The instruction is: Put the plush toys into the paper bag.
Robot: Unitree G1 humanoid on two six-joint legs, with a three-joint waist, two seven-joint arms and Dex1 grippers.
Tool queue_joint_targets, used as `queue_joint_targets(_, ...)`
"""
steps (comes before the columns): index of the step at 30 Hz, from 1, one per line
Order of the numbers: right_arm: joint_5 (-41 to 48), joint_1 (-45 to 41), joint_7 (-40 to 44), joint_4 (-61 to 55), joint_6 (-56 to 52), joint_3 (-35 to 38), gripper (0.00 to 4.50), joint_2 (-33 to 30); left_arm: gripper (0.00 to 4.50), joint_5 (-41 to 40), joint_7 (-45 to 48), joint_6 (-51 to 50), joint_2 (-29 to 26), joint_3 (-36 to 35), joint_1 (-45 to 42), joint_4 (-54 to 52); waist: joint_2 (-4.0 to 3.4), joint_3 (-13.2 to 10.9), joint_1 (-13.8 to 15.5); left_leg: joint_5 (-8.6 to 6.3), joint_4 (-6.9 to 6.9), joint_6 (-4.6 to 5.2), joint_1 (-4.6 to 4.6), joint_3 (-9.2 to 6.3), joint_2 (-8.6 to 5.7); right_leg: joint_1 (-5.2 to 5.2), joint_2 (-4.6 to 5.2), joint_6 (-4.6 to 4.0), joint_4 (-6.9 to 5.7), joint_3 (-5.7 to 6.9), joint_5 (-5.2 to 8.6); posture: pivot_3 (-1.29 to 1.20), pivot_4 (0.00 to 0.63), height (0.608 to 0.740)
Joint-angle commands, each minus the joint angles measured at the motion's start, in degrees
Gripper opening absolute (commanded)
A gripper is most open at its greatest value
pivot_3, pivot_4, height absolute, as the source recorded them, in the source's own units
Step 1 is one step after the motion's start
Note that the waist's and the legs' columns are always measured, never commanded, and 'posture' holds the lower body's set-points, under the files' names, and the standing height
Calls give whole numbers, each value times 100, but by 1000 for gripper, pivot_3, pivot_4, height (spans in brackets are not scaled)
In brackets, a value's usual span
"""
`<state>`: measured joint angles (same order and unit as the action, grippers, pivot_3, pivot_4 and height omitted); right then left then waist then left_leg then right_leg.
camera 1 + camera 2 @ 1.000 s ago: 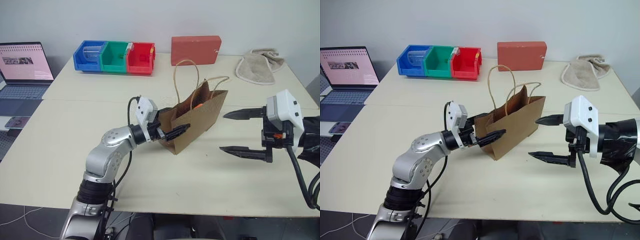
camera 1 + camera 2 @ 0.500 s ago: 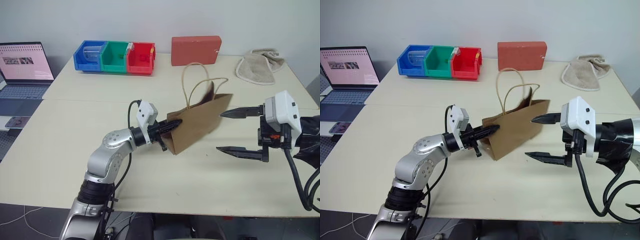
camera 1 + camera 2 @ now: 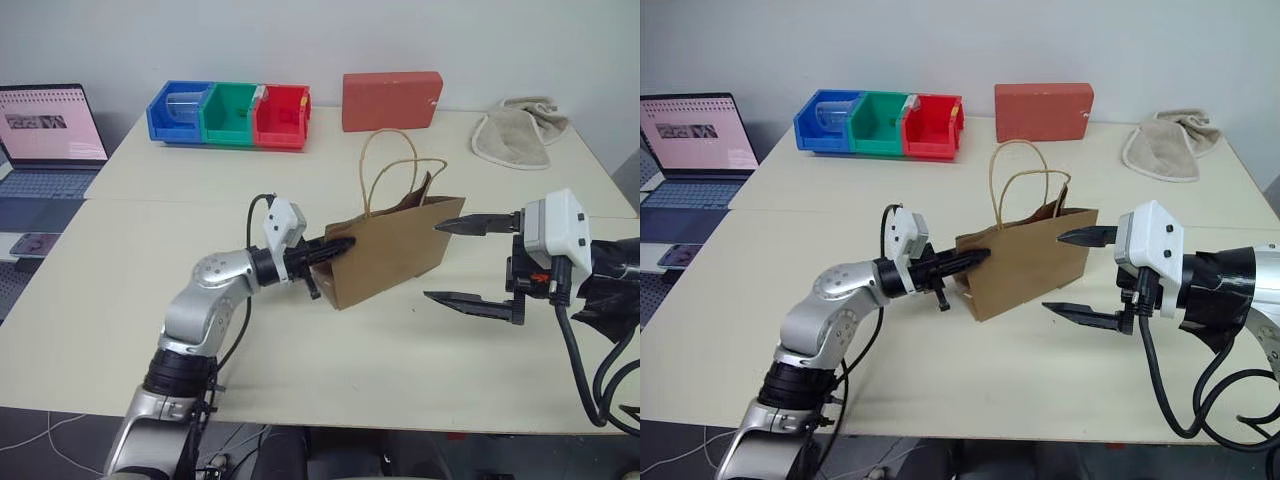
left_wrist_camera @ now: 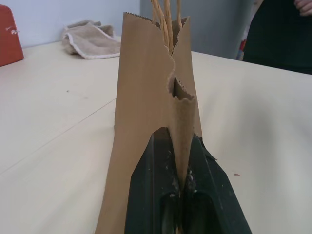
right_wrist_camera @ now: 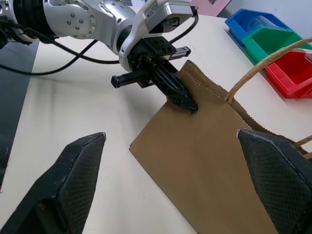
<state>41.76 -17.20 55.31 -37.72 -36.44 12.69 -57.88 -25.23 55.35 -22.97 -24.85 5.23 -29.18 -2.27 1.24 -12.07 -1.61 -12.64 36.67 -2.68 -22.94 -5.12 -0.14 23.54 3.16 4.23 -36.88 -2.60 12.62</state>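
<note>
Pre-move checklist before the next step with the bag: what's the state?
1. Left tool shut on the paper bag edge: ok; left wrist view shows paper pinched between its fingers.
2. Right tool open, beside the bag, not touching it: ok.
3. Bag upright on table: ok.
4. Bag mouth open: not ok; it looks pressed flat in the left wrist view.
5. Plush toys inside: cannot tell.
6. Handles free of both tools: ok.

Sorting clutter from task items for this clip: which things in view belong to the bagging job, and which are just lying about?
Job:
paper bag
left gripper, shut on the bag's edge
right gripper, open beside the bag

Lying about:
red box
beige towel
coloured bins
laptop
</note>
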Motion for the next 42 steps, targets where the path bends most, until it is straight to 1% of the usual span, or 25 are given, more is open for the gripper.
queue_joint_targets(1,234,176,196,-41,53,472,4500,-90,22,-198,623,121,-182,-94,-318,291,0,0,1,0,0,0,-1,-1,0,0,0,0,1,1,0,0,150,740)
queue_joint_targets(3,410,418,235,-115,-124,819,4500,-189,22,-243,980,160,-219,-96,-609,693,0,0,4,0,0,0,-1,0,-1,0,0,0,0,0,0,0,150,740)
queue_joint_targets(6,730,894,291,-253,-510,1509,4500,-382,22,-63,1432,469,-245,18,-987,1292,0,0,24,0,1,0,-3,-2,-2,0,0,0,1,2,0,0,150,740)
queue_joint_targets(9,669,1482,308,-184,-685,2418,4500,-373,22,-137,1971,429,-218,107,-1311,1659,1,0,30,0,0,1,-6,-2,-3,-1,0,0,2,1,0,0,150,740)
queue_joint_targets(12,644,1945,331,-256,-769,3018,4500,-328,22,-162,2341,376,-192,175,-1483,1848,1,1,34,-1,0,1,-5,-2,-3,-1,1,0,2,1,0,0,150,740)
queue_joint_targets(14,659,2205,326,-360,-815,3266,4500,-298,22,-70,2499,490,-135,235,-1569,2008,2,1,24,-1,0,1,-4,-3,-3,-1,1,0,1,2,0,0,150,740)
queue_joint_targets(18,641,2521,246,-494,-811,3434,4500,-240,22,7,2596,505,25,275,-1690,2259,2,1,-1,-1,1,1,-1,0,0,-2,0,1,0,0,0,0,150,740)
queue_joint_targets(21,671,2595,210,-546,-766,3436,4500,-227,22,231,2556,677,69,358,-1736,2381,2,1,-8,-1,5,1,-2,1,0,-3,0,1,0,-2,0,0,150,740)
queue_joint_targets(26,740,2548,190,-485,-787,3279,4500,-290,22,463,2630,689,-37,415,-1831,2543,2,1,3,-1,6,1,-3,-1,-1,-4,0,2,2,-1,-1,0,150,740)
queue_joint_targets(27,759,2523,186,-469,-793,3249,4500,-303,453,468,2642,734,-44,381,-1832,2553,2,1,1,-1,6,1,-3,0,-1,-4,0,2,2,-2,-1,0,150,740)
queue_joint_targets(28,771,2508,185,-458,-796,3236,4500,-308,635,461,2652,747,-42,353,-1831,2555,2,1,0,-1,6,1,-3,0,-1,-4,0,2,2,-2,-1,0,150,740)
queue_joint_targets(30,744,2461,227,-421,-747,3152,4500,-340,1197,483,2701,785,-150,323,-1761,2430,2,1,1,-1,5,1,-3,-1,-1,-4,0,2,1,-1,-1,0,150,740)
queue_joint_targets(31,717,2408,225,-386,-692,3097,4500,-338,1558,526,2711,841,-224,319,-1698,2332,2,1,0,-1,5,1,-3,-2,-1,-3,0,2,1,-1,-1,0,150,740)
queue_joint_targets(32,703,2308,191,-318,-611,3024,4500,-302,1762,542,2722,825,-323,313,-1610,2187,2,1,-15,-1,5,1,-3,-1,-1,-3,0,2,1,-1,-1,0,150,740)
queue_joint_targets(35,696,2089,75,-139,-521,2875,4500,-219,2704,629,2610,965,-510,296,-1390,1898,2,1,-21,-1,3,1,1,1,3,-3,0,2,1,-2,-1,0,150,740)
queue_joint_targets(37,546,2047,215,8,-407,2756,4500,-319,3281,698,2496,1072,-794,168,-1126,1611,2,1,-4,-1,3,1,0,-2,2,-3,0,2,-1,0,-1,0,150,740)
queue_joint_targets(42,64,1710,462,675,40,2351,4500,-595,3281,679,2143,930,-1511,-252,-468,901,1,0,-26,-1,0,1,1,3,4,0,1,-1,1,-2,1,0,150,740)
